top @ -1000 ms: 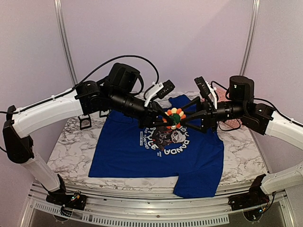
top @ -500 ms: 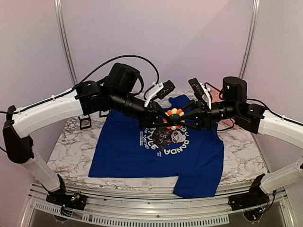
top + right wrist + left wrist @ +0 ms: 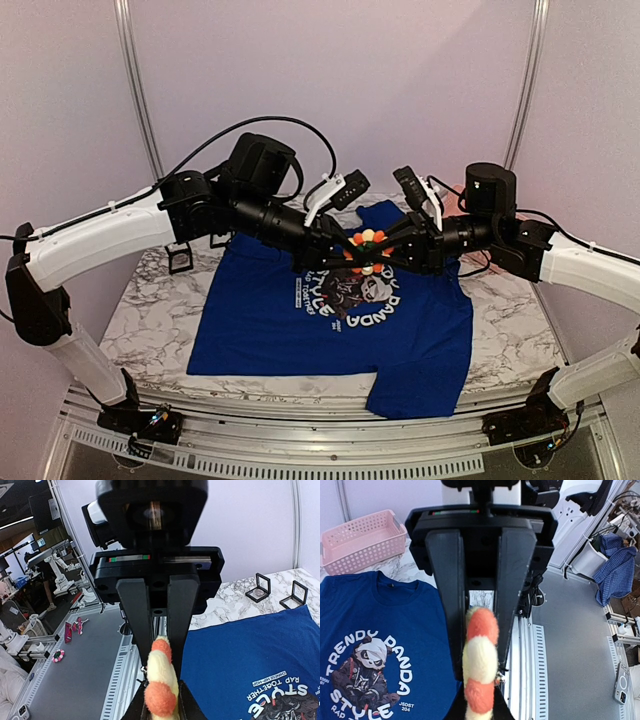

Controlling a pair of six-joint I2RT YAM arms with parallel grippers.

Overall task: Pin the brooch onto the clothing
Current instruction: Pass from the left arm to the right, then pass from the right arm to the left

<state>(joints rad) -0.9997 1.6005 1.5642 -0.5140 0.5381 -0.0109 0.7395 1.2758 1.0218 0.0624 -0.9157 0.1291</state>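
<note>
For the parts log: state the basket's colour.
Pink, with perforated sides; the basket shows best in the left wrist view.

Marble table (image 3: 150, 310) under blue T-shirt (image 3: 280, 340), black boxes (image 3: 260, 587), pink basket (image 3: 362, 540)

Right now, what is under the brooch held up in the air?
In the top view, the blue T-shirt lies below the brooch, near its panda print. The left hand and right hand cover the cloth directly beneath, so that spot stays unseen.
</note>
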